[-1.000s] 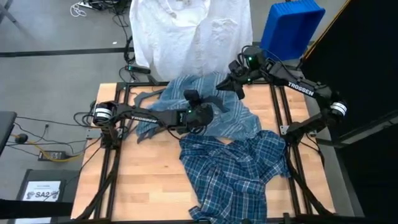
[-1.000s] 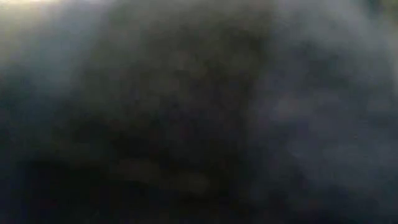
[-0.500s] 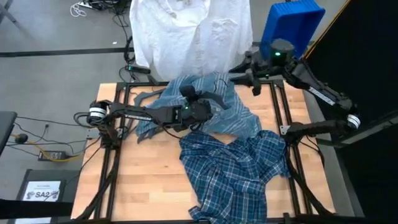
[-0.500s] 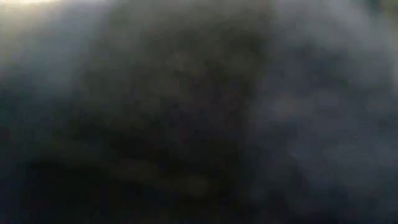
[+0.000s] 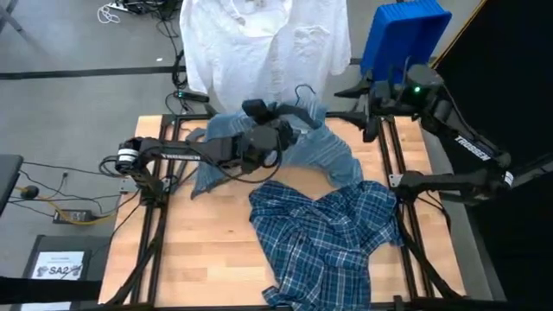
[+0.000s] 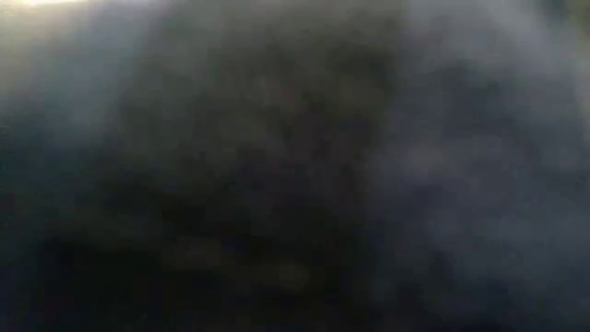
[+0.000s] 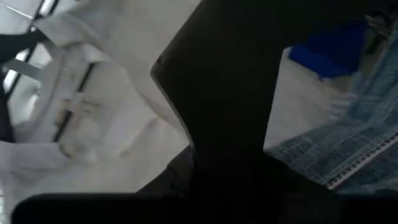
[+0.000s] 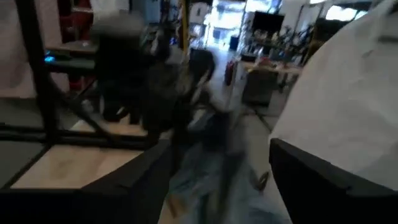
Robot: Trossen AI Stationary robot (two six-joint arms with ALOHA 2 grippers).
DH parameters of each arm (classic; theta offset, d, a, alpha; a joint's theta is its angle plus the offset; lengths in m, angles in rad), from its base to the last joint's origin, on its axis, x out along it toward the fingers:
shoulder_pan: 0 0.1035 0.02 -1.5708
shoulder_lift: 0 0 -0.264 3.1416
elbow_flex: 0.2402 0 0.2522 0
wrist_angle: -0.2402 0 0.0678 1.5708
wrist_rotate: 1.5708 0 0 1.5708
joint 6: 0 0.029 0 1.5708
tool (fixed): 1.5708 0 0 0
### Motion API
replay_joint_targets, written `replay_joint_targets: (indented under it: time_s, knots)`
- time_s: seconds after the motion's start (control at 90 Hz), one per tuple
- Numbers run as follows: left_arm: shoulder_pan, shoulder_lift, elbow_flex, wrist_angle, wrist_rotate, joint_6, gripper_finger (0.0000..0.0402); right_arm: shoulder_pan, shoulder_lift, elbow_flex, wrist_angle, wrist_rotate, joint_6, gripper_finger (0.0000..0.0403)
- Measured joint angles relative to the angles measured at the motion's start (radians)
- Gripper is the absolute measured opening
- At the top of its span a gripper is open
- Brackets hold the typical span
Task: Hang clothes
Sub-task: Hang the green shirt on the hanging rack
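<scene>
Nearest on the wooden desk [image 5: 207, 250]: darker blue plaid shirt [image 5: 324, 238] lying crumpled and spread, reaching the near edge. Farther back, light blue-grey striped shirt [image 5: 333, 160] bunched mid-desk with the left pincer [image 5: 275, 130] at its far part, next to a dark hanger [image 5: 298, 108] poking out of the cloth; cannot tell whether closed on either one. Beyond, right pincer [image 5: 371, 99] raised at the far right desk edge, fingers [image 8: 323, 180] parted and empty, near a blue bin [image 5: 406, 34], with the white shirt [image 5: 263, 52] hanging past the far edge.
</scene>
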Motion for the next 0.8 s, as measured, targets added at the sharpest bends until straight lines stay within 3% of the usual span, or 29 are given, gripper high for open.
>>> replay_joint_targets:
  time_s: [0.278, 0.433, 0.511, 0.8]
  knots:
    - [0.029, 0.0, 0.186, 0.047, -0.052, 0.22, 0.007, 0.283, 0.069, 0.0, -0.071, 0.603, -0.293, 0.0194]
    - [0.045, 0.0, 0.283, 0.055, -0.053, 0.305, 0.007, 0.344, 0.112, 0.0, -0.041, 0.837, -0.372, 0.0183]
    - [0.058, 0.0, 0.327, 0.051, -0.053, 0.349, 0.007, 0.343, 0.129, 0.0, -0.038, 0.892, -0.374, 0.0182]
    - [0.187, 0.001, 0.483, 0.052, -0.02, 0.493, 0.007, 0.335, 0.142, 0.0, 0.023, 0.845, -0.356, 0.0189]
